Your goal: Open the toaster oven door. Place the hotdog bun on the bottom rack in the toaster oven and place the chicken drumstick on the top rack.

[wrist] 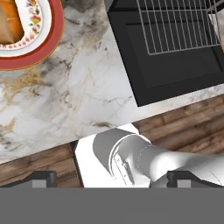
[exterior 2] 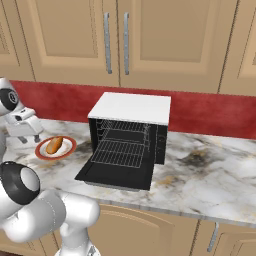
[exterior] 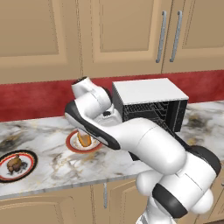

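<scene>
Marble counter is lying under me; door is hanging open, jaws released, and I am needing to reach the bun just beyond my fingertips.

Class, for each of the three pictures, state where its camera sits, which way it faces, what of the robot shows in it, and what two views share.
Left base view: behind the arm's left, facing the counter; the arm crosses it, past the toaster oven; chicken drumstick at left.
Right base view: behind the arm's right, facing the oven's open toaster oven door; arm at left.
Hand view: on the hand, looking down at the counter edge; the open gripper at bottom.
Shared: all three show the hotdog bun on its red-rimmed plate.
</scene>
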